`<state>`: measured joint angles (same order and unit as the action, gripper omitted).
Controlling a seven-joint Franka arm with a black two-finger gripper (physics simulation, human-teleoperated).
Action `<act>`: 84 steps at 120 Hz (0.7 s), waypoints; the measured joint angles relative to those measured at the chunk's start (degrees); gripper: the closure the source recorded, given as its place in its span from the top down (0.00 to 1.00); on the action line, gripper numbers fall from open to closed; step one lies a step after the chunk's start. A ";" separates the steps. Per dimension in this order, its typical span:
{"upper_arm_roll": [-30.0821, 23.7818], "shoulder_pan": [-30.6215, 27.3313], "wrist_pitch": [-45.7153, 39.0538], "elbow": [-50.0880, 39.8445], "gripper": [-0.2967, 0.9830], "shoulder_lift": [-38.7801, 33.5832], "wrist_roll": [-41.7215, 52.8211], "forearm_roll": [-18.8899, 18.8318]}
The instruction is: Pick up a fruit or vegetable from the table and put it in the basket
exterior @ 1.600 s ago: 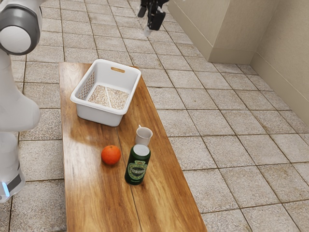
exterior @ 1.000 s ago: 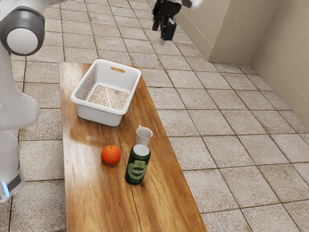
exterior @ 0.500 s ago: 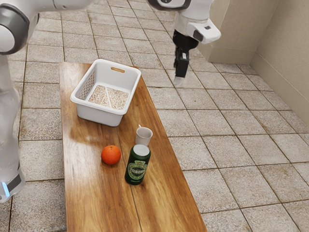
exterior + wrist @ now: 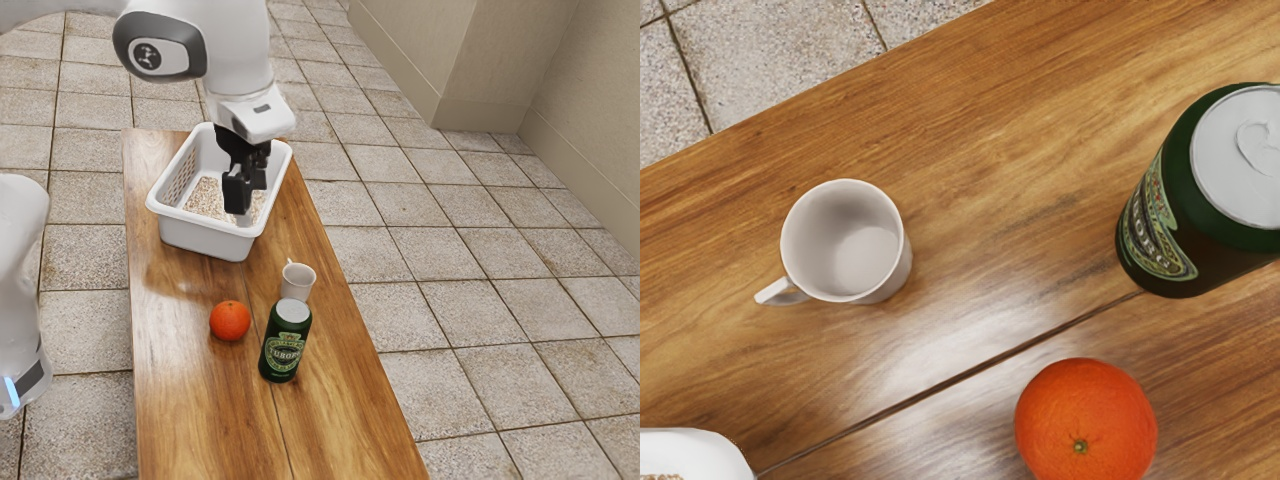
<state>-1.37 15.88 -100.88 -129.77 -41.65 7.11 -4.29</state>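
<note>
One orange [image 4: 230, 321] rests on the wooden table [image 4: 185, 410], on the near side of the white basket [image 4: 200, 238] and to the exterior view's left of a green can [image 4: 283, 352]. A cup [image 4: 299, 282] stands farther than the can. The gripper [image 4: 243, 214] hangs above the table, its pincer apart or together, I cannot tell.

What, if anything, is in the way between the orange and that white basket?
Nothing visible stands between the orange and the white basket. The mug and the green can stand off to the exterior view's right.
</note>
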 joint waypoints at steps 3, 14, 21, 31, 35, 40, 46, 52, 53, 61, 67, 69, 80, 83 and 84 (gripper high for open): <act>1.01 1.64 -1.66 -1.87 0.75 -0.66 -0.07 -0.04; 2.46 4.15 -6.11 -5.85 0.75 -1.74 -0.32 -0.04; 3.13 6.00 -7.98 -8.24 0.75 -1.82 -0.45 0.10; 6.18 8.27 -9.72 -10.95 0.75 -1.83 -0.62 0.21; 6.86 8.81 -10.15 -11.49 0.75 -1.65 -0.68 0.24; 7.87 9.79 -10.57 -12.18 0.75 -1.46 -0.76 0.27; 8.99 10.89 -10.87 -13.13 0.75 -1.12 -0.83 0.29; 9.48 11.34 -10.90 -13.71 0.75 -0.08 -0.91 0.30; 9.53 11.38 -10.90 -13.78 0.75 0.12 -0.92 0.31; 9.73 11.56 -10.93 -14.14 0.75 2.25 -1.01 0.31; 9.78 11.56 -10.97 -14.21 0.75 4.29 -1.07 0.29; 9.79 11.55 -11.01 -14.21 0.75 4.93 -1.08 0.29; 9.81 11.56 -11.25 -14.21 0.75 7.62 -1.18 0.27; 9.81 11.59 -11.31 -14.20 0.75 8.00 -1.20 0.27; 9.81 11.59 -11.33 -14.19 0.75 8.10 -1.21 0.27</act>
<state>8.44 27.47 -112.21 -143.97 -33.55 5.90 -4.02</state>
